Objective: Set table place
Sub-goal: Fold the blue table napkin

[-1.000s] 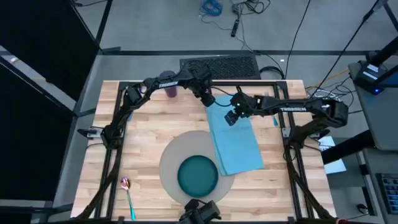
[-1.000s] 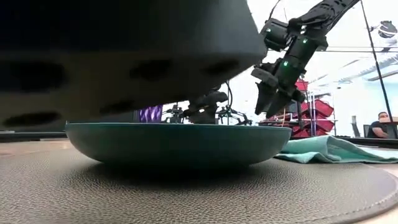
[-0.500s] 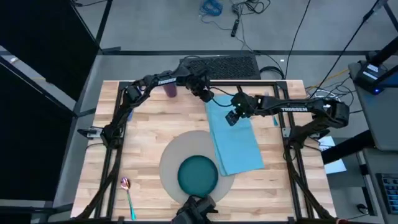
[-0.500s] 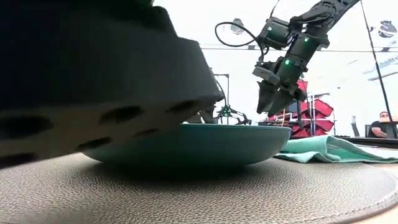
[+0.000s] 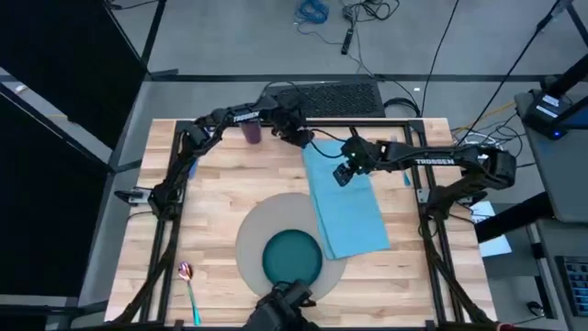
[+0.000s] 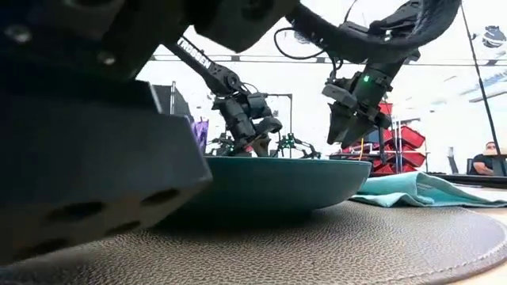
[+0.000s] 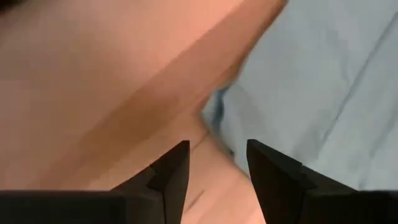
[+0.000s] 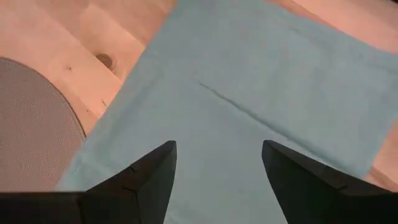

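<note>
From above, one spoon point(image 5: 187, 287) with a pink bowl and green handle lies on the table point(image 5: 220, 207) at the lower left of the frame, well apart from everything else. To its right sits one round grey mat point(image 5: 259, 228) carrying one teal bowl point(image 5: 292, 256), low and centre. One light blue napkin point(image 5: 347, 204) runs from upper centre down to the mat's right edge, overlapping that edge. One purple cup point(image 5: 251, 132) stands in the upper part of the frame, left of centre, beside the left arm. At the right, a thin blue utensil point(image 5: 405, 175) shows near the right arm; what kind it is I cannot tell.

The left gripper point(image 5: 300, 140) hangs at the napkin's upper left corner, and the right gripper point(image 5: 342, 175) is over the napkin's upper half.

Only the left wrist view shows that gripper's fingers point(image 7: 169, 174) parted, over bare wood at the edge of the cloth with nothing between them. Only the right wrist view shows its fingers point(image 8: 142, 180) spread wide above the napkin, with the mat's curved edge off to one side.

The low view alone shows both grippers raised off the surface behind the bowl, and a person point(image 6: 485, 160) sitting far off at the right edge of the frame
</note>
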Motion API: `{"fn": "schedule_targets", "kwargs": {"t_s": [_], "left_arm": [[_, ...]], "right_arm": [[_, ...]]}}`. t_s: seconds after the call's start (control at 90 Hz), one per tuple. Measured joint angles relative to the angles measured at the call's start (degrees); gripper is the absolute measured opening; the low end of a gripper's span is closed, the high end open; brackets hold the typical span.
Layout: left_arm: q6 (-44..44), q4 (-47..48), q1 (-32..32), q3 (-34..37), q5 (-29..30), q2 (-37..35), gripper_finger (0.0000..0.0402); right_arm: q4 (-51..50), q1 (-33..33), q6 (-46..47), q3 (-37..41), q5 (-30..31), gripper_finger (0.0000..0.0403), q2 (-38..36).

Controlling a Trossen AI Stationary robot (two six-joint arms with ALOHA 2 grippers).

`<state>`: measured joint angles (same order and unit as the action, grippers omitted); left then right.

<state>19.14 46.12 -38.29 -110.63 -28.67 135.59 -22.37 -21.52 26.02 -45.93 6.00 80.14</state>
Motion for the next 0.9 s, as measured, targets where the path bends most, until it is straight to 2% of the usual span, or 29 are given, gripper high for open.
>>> {"fn": "schedule_targets", "kwargs": {"t_s": [0.311, 0.467, 0.622, 0.9], "left_arm": [[-0.4, 0.0, 0.1, 0.0, 0.1, 0.0, 0.0144], [-0.6, 0.0, 0.1, 0.0, 0.2, 0.0, 0.0144], [-1.5, 0.1, 0.2, 0.0, 0.4, 0.0, 0.0144], [-1.7, 0.1, 0.2, 0.0, 0.6, 0.0, 0.0144]], "right_arm": [[-1.2, 0.0, -0.3, -3.8, -0.1, 0.0231, 0.0], [-6.0, -0.8, 0.6, -3.8, -0.1, 0.0231, 0.8], [-6.8, -2.0, 0.7, -3.8, -0.2, 0.0227, 5.0], [-0.8, -2.1, 0.3, -3.8, -1.9, 0.0195, 14.0]]}}
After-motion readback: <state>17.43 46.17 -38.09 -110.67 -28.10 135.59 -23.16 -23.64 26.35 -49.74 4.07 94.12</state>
